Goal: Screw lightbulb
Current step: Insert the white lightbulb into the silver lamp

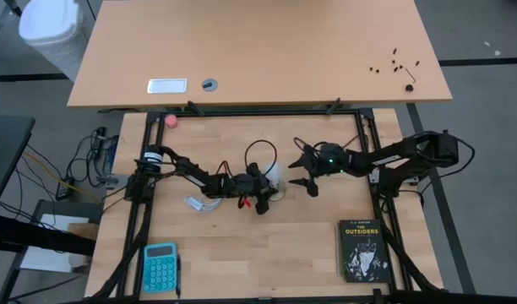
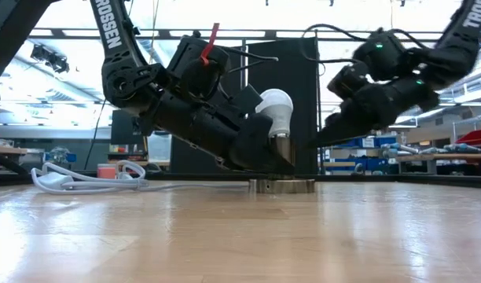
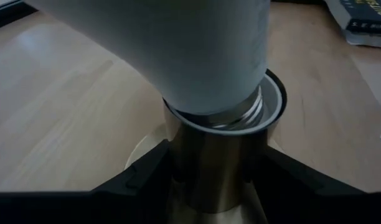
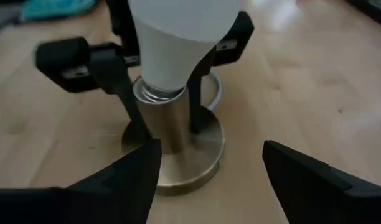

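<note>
Bench (image 1: 242, 245): left end effector (image 4: 159, 118) clamps socket (image 4: 175, 140); bulb (image 2: 275, 110) tilted in it.
Next: right end effector (image 4: 209, 168), spread wide, must grasp, twist.

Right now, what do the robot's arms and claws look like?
Both arms are dark, jointed and chunky. The left arm has white TROSSEN lettering, a red tag and looping black cables. The right arm has small green lights glowing on it. Each claw, like the right claw, is two flat black fingers.

You see a matt, smooth white lightbulb (image 4: 178, 43) with ribbed metal threads, seated in a brushed brass-coloured metal socket (image 4: 175, 146). The worktop (image 4: 315, 87) looks like pale, satin-finished wood; each end effector looks matt black plastic.
</note>
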Controlling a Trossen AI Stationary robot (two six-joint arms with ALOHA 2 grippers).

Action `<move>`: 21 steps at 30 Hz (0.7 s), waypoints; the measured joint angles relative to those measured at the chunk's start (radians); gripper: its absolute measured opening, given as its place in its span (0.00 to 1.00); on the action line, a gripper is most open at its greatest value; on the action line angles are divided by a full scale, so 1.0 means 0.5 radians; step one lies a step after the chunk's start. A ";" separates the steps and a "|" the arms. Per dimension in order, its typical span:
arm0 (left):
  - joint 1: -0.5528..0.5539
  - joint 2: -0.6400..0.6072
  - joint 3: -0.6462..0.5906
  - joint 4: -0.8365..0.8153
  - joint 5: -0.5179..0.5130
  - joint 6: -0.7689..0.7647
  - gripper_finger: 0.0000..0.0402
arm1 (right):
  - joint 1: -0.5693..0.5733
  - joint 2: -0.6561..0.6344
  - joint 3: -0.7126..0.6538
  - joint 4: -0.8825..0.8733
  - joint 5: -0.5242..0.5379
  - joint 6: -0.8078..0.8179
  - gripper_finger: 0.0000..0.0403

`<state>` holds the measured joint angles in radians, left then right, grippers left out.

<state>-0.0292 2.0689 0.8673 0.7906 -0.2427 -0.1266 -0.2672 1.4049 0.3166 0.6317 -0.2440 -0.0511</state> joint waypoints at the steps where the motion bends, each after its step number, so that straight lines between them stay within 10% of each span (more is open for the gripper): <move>1: 0.000 0.000 0.000 0.000 0.009 0.014 0.51 | 0.001 -0.013 -0.055 0.084 0.000 0.024 0.72; 21: -0.025 0.003 -0.003 0.049 0.253 0.140 0.51 | -0.088 0.561 0.015 0.916 -0.658 0.179 0.75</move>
<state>-0.0418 2.0702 0.8658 0.8153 -0.1161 -0.0566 -0.3114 1.6853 0.3239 1.0896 -0.5731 0.0381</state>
